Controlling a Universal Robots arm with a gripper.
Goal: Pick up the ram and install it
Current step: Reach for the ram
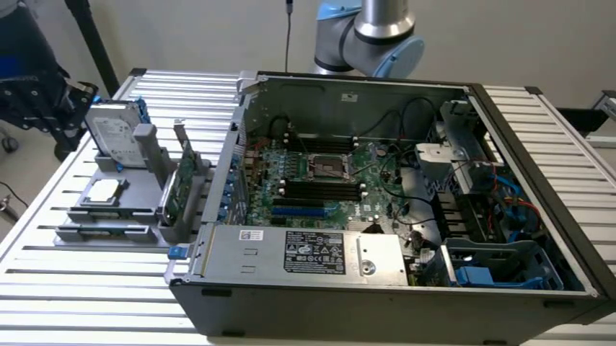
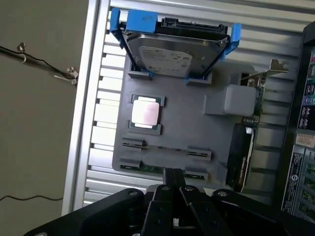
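Ram (image 2: 150, 169) in grey tray (image 2: 192, 129), processor (image 2: 145, 112) alongside

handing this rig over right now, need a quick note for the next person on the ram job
Tool: lined up at the ram's row of the grey tray; shut, holding nothing.
Ram: on edge in its tray holder, near the processor chip. The tray sits at the exterior view's left of the open computer case.
Done: tool brought to the ram; no lift shows.
Left: the pickup and the install. The long black slots on the board look empty.
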